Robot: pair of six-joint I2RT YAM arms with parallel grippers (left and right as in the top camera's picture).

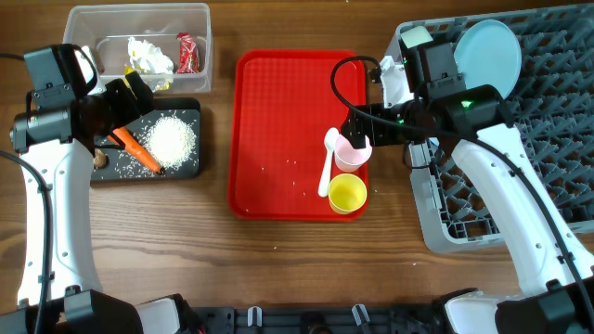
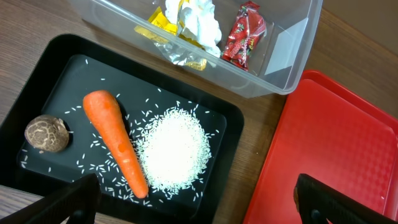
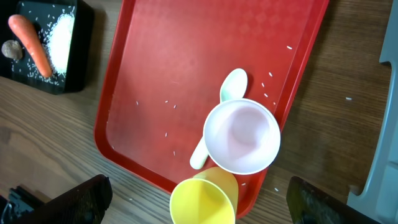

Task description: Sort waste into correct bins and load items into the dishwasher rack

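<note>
Both claws spread wide, nothing held

The left gripper (image 2: 202, 208) hangs with jaws apart over the black tray (image 2: 37, 68), where the carrot (image 2: 115, 140), the rice (image 2: 174, 149) and the brown lump (image 2: 46, 134) lie; the tissue (image 2: 199, 15), red wrapper (image 2: 245, 34) and yellow wrapper (image 2: 161, 22) sit in the clear tub (image 2: 298, 56) just behind. The right gripper (image 3: 208, 205), jaws apart too, hovers over the red tray (image 3: 186, 62) above the pink cup (image 3: 242, 137) (upright, just beside the yellow cup (image 3: 202, 199), the white spoon (image 3: 233, 84) partly hidden by it). 1 pale blue plate (image 1: 487, 51) stands in the grey rack (image 1: 548, 139)
</note>
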